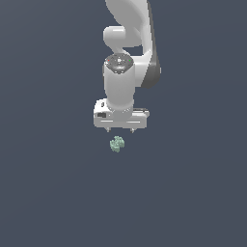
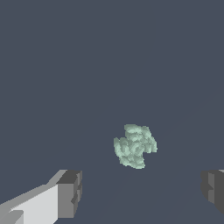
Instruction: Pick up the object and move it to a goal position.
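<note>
The object point(image 1: 116, 144) is a tiny pale mint-green knobbly clump lying on the dark grey surface. My white gripper point(image 1: 121, 130) hangs just above and slightly behind it, fingers spread wide and empty. In the wrist view the clump point(image 2: 134, 145) lies ahead of the gap, between the lines of the two dark fingertips point(image 2: 70, 192), and touches neither. My gripper point(image 2: 142, 192) is open, with only bare surface between its pads.
The white arm point(image 1: 126, 53) rises from the gripper toward the top of the exterior view. A flat dark grey surface point(image 1: 48, 193) extends all around the clump.
</note>
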{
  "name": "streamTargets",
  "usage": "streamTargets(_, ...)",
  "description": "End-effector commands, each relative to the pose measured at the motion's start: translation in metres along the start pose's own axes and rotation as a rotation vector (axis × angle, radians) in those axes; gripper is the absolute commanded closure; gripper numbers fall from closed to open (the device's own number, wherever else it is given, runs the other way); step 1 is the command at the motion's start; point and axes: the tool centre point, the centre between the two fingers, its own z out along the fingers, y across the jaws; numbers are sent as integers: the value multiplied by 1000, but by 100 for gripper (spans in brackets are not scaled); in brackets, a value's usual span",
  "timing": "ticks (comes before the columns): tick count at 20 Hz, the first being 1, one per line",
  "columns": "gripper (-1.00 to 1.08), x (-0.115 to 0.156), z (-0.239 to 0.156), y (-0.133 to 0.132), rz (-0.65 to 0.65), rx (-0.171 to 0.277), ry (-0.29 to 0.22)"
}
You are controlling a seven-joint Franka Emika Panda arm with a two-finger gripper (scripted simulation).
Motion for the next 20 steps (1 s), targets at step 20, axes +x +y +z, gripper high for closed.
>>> streamTargets(20, -92, 8, -13, 25, 72, -12, 23)
